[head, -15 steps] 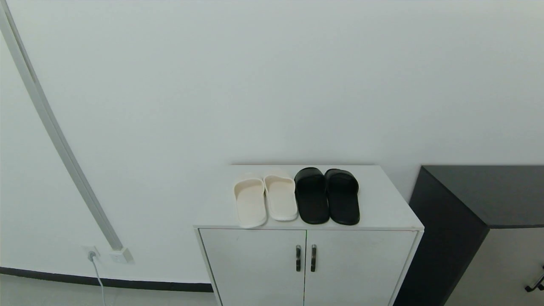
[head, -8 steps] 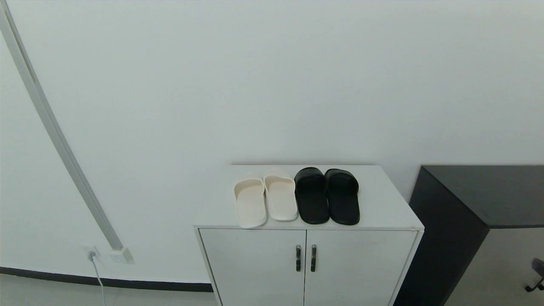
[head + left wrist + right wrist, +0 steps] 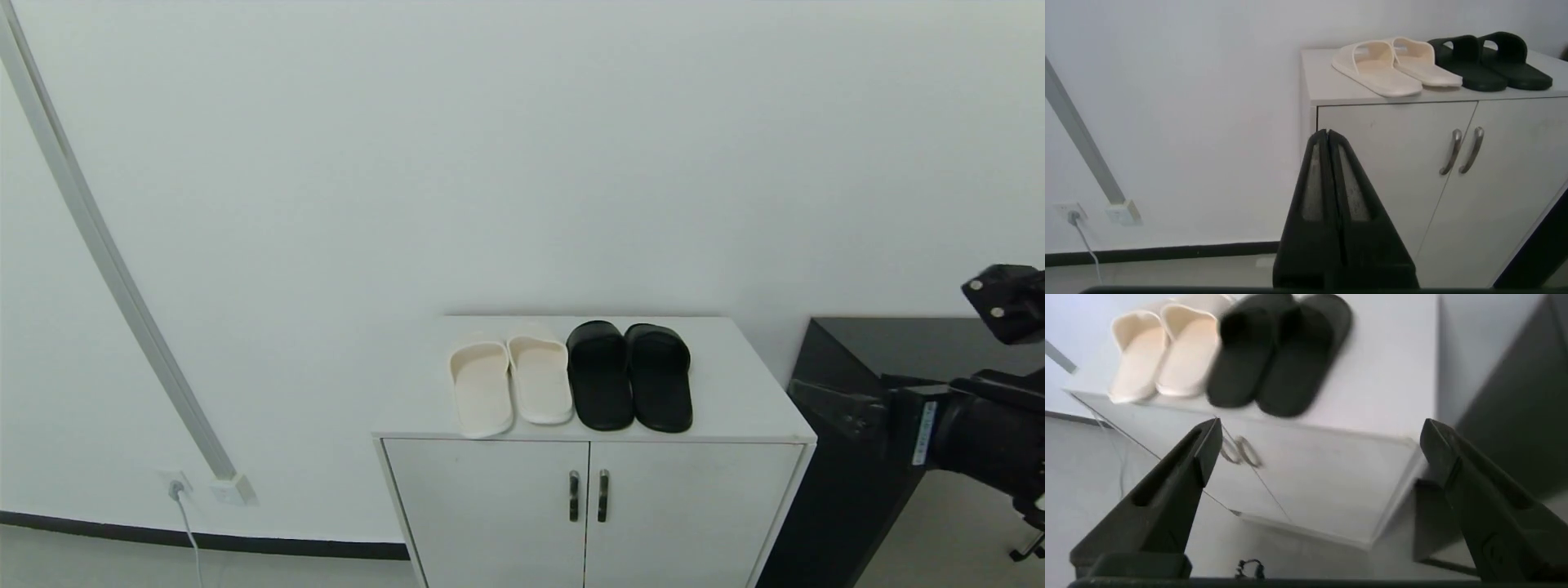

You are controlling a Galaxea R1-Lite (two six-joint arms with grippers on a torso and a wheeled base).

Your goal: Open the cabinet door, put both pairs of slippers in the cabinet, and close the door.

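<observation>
Left wrist view shows the left gripper (image 3: 1328,143) low down, off to the left of the white cabinet (image 3: 1413,131). Its two fingers are pressed flat together with nothing between them. On the cabinet's flat top, near the front edge, the cream slippers (image 3: 510,385) lie side by side. The black slippers (image 3: 630,385) lie just beside them on the right, toes to the wall. Under them the left door (image 3: 490,514) and the right door (image 3: 690,514) are both shut. Two thin dark handles (image 3: 588,496) stand upright, close together, where the doors meet. Next comes a dark cabinet (image 3: 898,343). Over by it, up high, hangs the right gripper (image 3: 1323,425), looking down on the slippers with its fingers spread wide and holding nothing. It seems well apart from the handles, though that is hard to tell from this angle. No door has to come open first. A handle is a hard, thin bar, so pinching it across its middle and pulling should swing the door out. The slippers look light, soft and bendy, and will not break. A pair can slide apart, so a good grip is on the wide strap or on the two inner edges pinched together.
</observation>
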